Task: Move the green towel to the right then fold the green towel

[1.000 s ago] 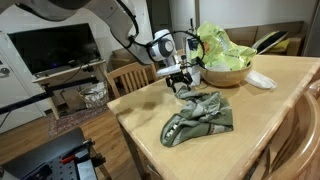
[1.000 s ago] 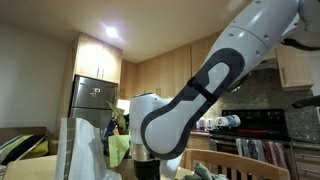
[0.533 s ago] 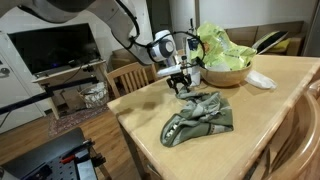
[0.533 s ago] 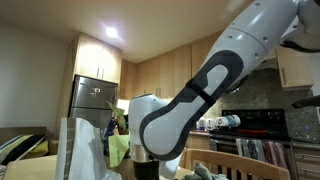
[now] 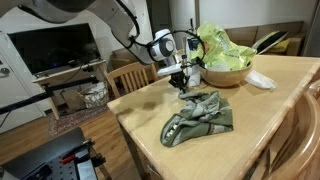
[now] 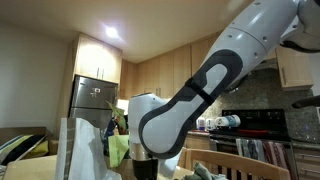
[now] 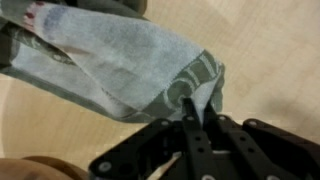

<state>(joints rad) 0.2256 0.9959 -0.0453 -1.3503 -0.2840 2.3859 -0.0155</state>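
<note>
The green towel [image 5: 200, 117] lies crumpled on the wooden table [image 5: 270, 120], olive with a paler speckled panel. My gripper [image 5: 182, 86] is down at the towel's far corner, on the side toward the bowl. In the wrist view the towel [image 7: 110, 65] fills the upper left. My gripper [image 7: 197, 103] comes in from below, and its two dark fingers [image 7: 188, 118] stand close together with the towel's corner pinched between the tips. The rest of the cloth lies bunched on the table.
A wooden bowl [image 5: 226, 73] holding bright lime-green crinkly material [image 5: 222, 46] stands just beside the gripper. A white napkin [image 5: 260, 80] lies beside it. A wooden chair [image 5: 128, 78] is at the table's end. The arm [image 6: 200, 90] fills most of an exterior view.
The jaws have closed onto the towel's corner. The arm and the towel have hardly shifted.
</note>
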